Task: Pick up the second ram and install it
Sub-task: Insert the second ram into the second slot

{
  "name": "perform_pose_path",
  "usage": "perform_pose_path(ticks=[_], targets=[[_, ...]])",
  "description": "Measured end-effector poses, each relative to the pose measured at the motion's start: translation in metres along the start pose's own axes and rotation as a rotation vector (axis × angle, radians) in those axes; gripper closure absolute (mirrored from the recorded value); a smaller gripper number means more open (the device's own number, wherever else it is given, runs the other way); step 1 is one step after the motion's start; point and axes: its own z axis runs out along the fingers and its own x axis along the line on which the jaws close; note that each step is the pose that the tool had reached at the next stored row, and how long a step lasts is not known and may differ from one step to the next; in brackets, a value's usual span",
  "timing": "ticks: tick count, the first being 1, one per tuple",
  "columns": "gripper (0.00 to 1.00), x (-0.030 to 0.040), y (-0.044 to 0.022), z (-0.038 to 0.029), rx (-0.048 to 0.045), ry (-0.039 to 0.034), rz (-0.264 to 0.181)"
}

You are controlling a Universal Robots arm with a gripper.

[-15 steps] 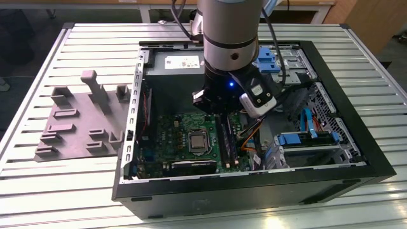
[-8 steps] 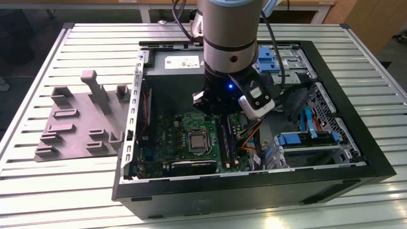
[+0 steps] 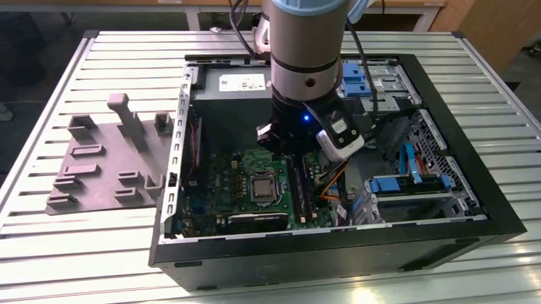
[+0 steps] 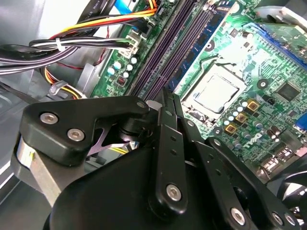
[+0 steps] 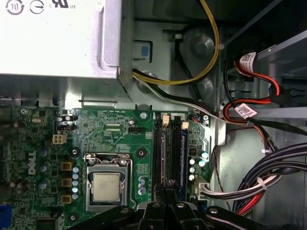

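My gripper (image 3: 293,149) reaches down into the open computer case (image 3: 473,209), over the green motherboard (image 3: 241,190). In both wrist views its black fingers (image 4: 165,124) are drawn together at the near end of the dark memory slots. The second ram (image 5: 166,153), a thin near-black stick, stands on edge in a slot beside the processor socket (image 5: 106,186). My gripper (image 5: 166,186) is shut on its end. In the second wrist view the ram (image 4: 168,48) runs away from my gripper (image 4: 168,96). A stick with a blue label (image 5: 181,153) sits in the neighbouring slot.
A grey slotted plastic tray (image 3: 101,164) lies on the ribbed table at the exterior view's left. The grey power-supply box (image 5: 57,38) sits at the back of the case. Bundled cables (image 5: 268,187) and blue drive brackets (image 3: 406,183) crowd the side beyond the slots.
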Motion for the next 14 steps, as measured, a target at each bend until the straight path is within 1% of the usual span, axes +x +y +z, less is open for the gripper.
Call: perform_pose_path(ticks=[12, 14], targets=[[0.88, 0.0002, 0.0009, 0.0087, -0.0018, 0.0000, -0.024], [0.88, 0.0004, 0.0010, 0.0112, -0.0018, 0.0000, -0.024]])
